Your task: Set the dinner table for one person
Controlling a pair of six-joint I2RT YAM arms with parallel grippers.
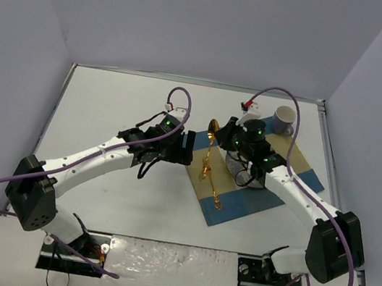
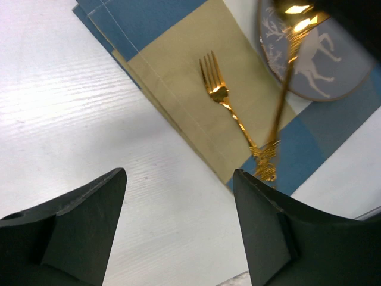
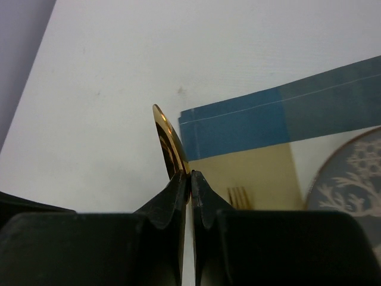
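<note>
My right gripper (image 3: 190,176) is shut on a gold spoon (image 3: 166,140) just below its bowl. The spoon (image 1: 212,133) hangs over the left part of the blue-and-beige placemat (image 1: 281,195), handle down (image 2: 280,107). A gold fork (image 2: 229,107) lies flat on the placemat's beige panel (image 2: 178,65). A grey-blue plate with a deer pattern (image 2: 327,65) rests on the mat, largely under the right arm. My left gripper (image 2: 178,179) stands open and holds nothing, above the white dinner table (image 1: 109,107) just left of the mat's edge.
A grey mug (image 1: 283,120) stands at the far right, on the placemat's back right corner. The table's metal rim (image 1: 187,80) runs along the back, with grey walls on three sides. Purple cables loop off both arms.
</note>
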